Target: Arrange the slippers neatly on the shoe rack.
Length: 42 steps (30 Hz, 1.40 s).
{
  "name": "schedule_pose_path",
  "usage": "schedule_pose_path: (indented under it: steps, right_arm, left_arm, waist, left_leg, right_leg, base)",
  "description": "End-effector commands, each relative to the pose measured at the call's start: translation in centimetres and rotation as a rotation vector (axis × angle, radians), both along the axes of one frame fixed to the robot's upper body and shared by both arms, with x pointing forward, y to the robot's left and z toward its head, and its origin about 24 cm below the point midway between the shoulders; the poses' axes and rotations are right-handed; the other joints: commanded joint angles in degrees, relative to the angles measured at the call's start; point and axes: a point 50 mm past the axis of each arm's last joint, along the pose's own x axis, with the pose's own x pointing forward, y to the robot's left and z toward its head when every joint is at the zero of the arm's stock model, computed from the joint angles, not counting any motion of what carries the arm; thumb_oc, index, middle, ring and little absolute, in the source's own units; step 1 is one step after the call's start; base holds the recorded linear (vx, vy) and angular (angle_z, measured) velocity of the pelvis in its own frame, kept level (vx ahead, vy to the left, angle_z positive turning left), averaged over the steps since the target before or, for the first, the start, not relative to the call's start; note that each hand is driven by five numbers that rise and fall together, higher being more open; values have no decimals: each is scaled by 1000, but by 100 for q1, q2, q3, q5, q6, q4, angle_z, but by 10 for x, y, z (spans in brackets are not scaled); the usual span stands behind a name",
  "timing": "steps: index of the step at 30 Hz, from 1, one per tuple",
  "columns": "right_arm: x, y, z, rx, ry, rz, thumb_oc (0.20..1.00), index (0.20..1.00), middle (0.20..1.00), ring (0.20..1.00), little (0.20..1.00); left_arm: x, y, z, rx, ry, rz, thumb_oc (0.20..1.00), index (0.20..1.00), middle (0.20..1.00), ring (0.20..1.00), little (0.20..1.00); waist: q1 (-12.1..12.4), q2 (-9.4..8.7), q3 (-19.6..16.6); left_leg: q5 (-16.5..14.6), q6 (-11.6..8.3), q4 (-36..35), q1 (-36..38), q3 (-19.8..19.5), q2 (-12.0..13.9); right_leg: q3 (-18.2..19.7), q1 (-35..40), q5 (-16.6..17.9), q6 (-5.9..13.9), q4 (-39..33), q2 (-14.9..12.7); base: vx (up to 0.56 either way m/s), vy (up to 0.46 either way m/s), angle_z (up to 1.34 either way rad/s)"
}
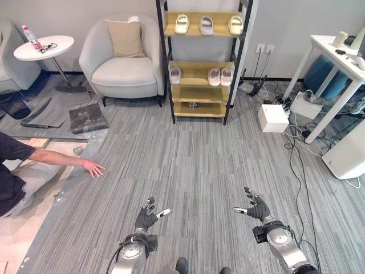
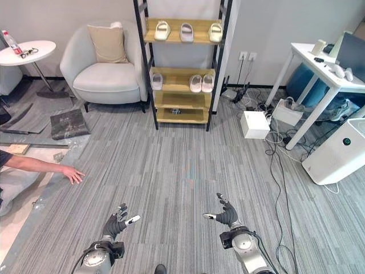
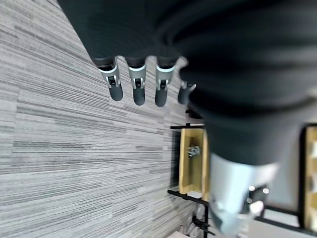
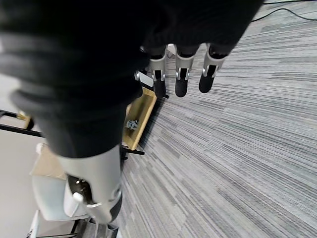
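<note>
Standing well back from the shoe rack (image 1: 201, 63), which is sitting at twelve o'clock against the far wall; holding the left robot hand (image 1: 146, 218) at about seven o'clock and the right robot hand (image 1: 255, 209) at about five o'clock, both low over the carpeted floor (image 1: 194, 165), fingers spread and relaxed, gripping nothing. Showing three pale slippers (image 1: 206, 25) on the top shelf, spaced apart, and three more slippers (image 1: 214, 76) on the middle shelf, one lying alone toward nine o'clock and two sitting side by side toward three o'clock; appearing to carry no slippers on the floor nearby. Judging the step in hand as closing in on the rack; doing it well probably meaning approaching squarely, keeping clear of the cables and white box (image 1: 272, 117) at two o'clock and of the person's hand (image 1: 93, 168) resting on the floor at nine o'clock, then pairing the slippers evenly. Reading no labels or writing anywhere.
</note>
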Motion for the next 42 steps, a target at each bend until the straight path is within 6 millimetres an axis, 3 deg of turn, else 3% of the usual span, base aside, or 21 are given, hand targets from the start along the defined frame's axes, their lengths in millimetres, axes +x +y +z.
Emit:
schedule_pose_path:
  steps: [1, 16, 42]
  right_arm:
    - [12, 1, 16, -13, -96, 11, 1000, 1000, 1000, 1000, 1000]
    - [-6, 6, -1, 107, -20, -63, 1000, 1000, 1000, 1000, 1000]
    - [-8, 6, -5, 196, 4, -114, 1000, 1000, 1000, 1000, 1000]
  left_arm:
    - [25, -12, 16, 63, -101, -95, 1000, 1000, 1000, 1000, 1000]
    - [9, -12, 4, 22, -33, -52, 1000, 1000, 1000, 1000, 1000]
    - [12, -17, 5, 38, -30, -103, 1000, 1000, 1000, 1000, 1000]
  waist:
    - [131, -191, -17]
    - [-46, -121, -18]
    - [-138, -74, -66]
  left_leg:
    - [-296, -399, -49, 165, 47, 200]
    - [-312, -397, -49, 258, 114, 233]
    - [-334, -451, -49, 329, 150, 242]
  right_leg:
    - [-69, 167, -220, 706, -26, -549]
    - [20, 231, -284, 669, -26, -504]
    - [-59, 358, -339, 650, -26, -503]
  base:
    - [6, -1, 3]
    - [7, -3, 0]
    - [0, 0, 0]
